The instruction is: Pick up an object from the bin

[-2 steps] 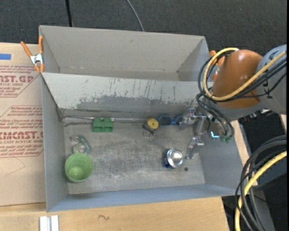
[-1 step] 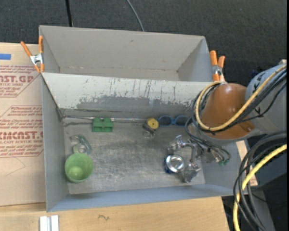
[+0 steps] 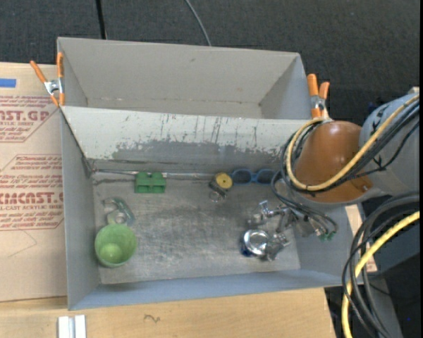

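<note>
From my station I see the grey bin (image 3: 77, 189) taking up most of the view, its floor scuffed; the arm reaches in over the right wall, the orange cover (image 3: 331, 162) on its wrist ringed by yellow and black cables; below that cover the gripper (image 3: 280, 220) sits low in the front right corner, and I cannot tell whether it is wide or narrow; well apart, in the front left corner, stands a green cup (image 3: 115, 246); a green block (image 3: 150, 182) lies against the back wall; a shiny silver-and-blue thing (image 3: 256, 243) lies just beside the gripper, on its front left, and I cannot tell if they touch; blue pieces (image 3: 254, 177) and a yellow disc (image 3: 222, 182) lie at the back wall; a small clear thing (image 3: 117, 210) lies just behind the cup.
</note>
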`<action>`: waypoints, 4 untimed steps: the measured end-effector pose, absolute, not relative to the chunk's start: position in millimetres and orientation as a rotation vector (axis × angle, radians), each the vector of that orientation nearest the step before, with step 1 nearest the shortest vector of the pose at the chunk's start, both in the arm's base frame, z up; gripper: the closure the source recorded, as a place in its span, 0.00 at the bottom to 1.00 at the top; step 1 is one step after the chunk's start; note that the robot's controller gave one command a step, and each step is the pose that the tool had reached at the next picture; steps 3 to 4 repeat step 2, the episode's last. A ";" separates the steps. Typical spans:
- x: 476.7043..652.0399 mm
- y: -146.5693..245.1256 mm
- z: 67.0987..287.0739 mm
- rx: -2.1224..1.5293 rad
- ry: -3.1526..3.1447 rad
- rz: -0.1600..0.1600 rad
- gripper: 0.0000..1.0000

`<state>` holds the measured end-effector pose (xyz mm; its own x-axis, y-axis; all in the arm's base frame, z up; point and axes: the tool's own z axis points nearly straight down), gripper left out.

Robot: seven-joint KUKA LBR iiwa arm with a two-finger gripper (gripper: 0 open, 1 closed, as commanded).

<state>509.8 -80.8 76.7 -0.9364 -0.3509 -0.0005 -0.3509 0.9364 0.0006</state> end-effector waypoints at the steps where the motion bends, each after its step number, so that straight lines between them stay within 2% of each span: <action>1: 497.1 -83.2 187.9 -1.178 2.909 -0.001 1.00; 2: 495.9 -87.9 244.0 -1.167 2.909 -0.005 1.00; 4: 495.9 -87.9 244.0 -1.167 2.909 -0.005 1.00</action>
